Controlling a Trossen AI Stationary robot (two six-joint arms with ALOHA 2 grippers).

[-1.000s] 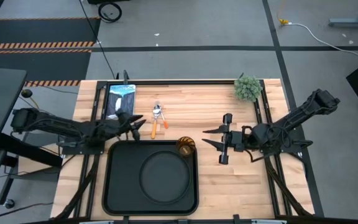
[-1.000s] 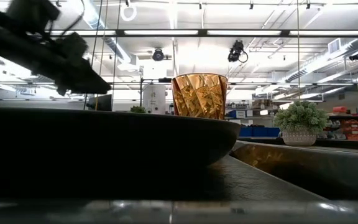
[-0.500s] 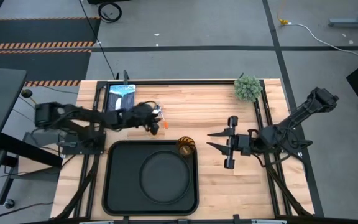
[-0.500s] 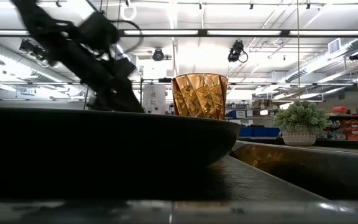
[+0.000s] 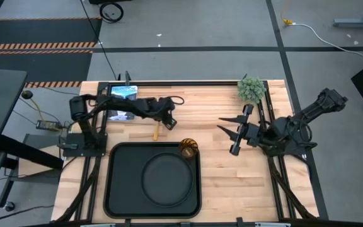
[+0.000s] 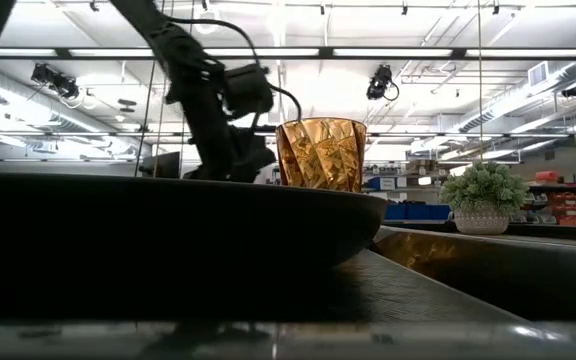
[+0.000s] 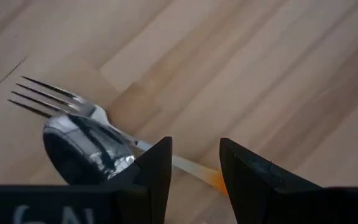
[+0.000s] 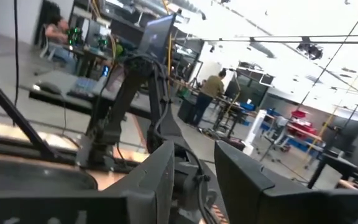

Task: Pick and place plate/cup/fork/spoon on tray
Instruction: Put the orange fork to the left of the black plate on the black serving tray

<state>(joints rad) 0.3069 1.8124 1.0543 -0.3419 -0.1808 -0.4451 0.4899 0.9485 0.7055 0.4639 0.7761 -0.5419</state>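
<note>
The fork (image 7: 48, 99) and the spoon (image 7: 86, 149) lie side by side on the wooden table, just beyond the tray's far edge; an orange handle (image 5: 157, 131) shows in the high view. My left gripper (image 5: 167, 120) hangs over them, pointing down, open, with its fingers (image 7: 157, 168) on either side of the fork's thin neck (image 7: 188, 167). The round black plate (image 5: 166, 178) lies in the black tray (image 5: 115, 183). The amber cup (image 5: 188, 149) stands upright in the tray's far right corner and also shows in the low view (image 6: 320, 153). My right gripper (image 5: 225, 129) is open and empty, to the right of the cup.
A small potted plant (image 5: 251, 88) stands at the table's far right. A flat printed packet (image 5: 122, 101) lies at the far left, under my left arm. Bare wood lies between the tray and my right gripper.
My left gripper has swung from the tray's far left corner toward the table's right and far edge and has tipped down over the fork and spoon. My right gripper has drawn back from the cup toward the right and far edges.
</note>
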